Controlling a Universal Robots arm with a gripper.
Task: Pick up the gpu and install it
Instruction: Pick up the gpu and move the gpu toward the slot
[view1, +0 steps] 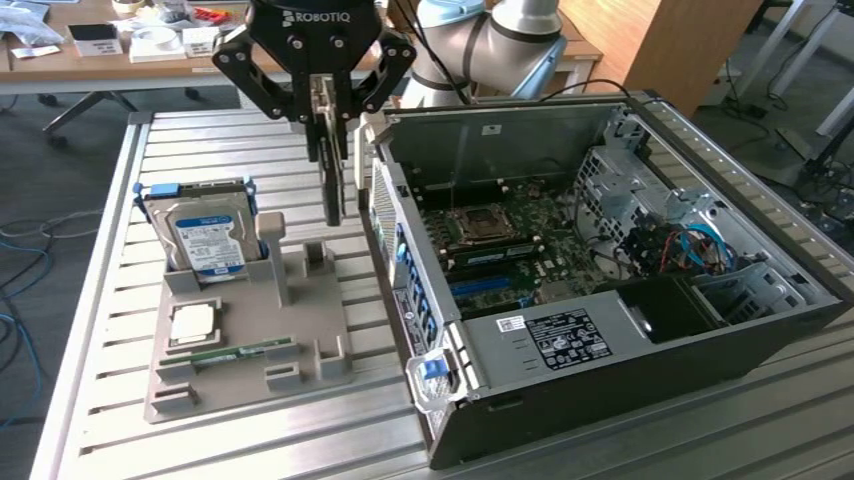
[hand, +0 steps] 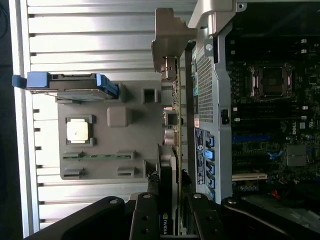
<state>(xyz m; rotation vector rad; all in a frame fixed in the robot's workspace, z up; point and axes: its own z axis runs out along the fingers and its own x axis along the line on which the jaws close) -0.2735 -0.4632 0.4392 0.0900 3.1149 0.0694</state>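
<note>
On the exterior view's left, a hard drive (view1: 200, 235) stood upright in a grey tray (view1: 240, 385), with a chip (view1: 194, 322) lying flat and a memory stick (view1: 240, 352) standing on edge beside it. Right of them, the gripper (view1: 331, 105), partly closed, clamped the graphics card (view1: 331, 180) edge-on over the tray, just beside the open computer case (view1: 534, 420)
</note>
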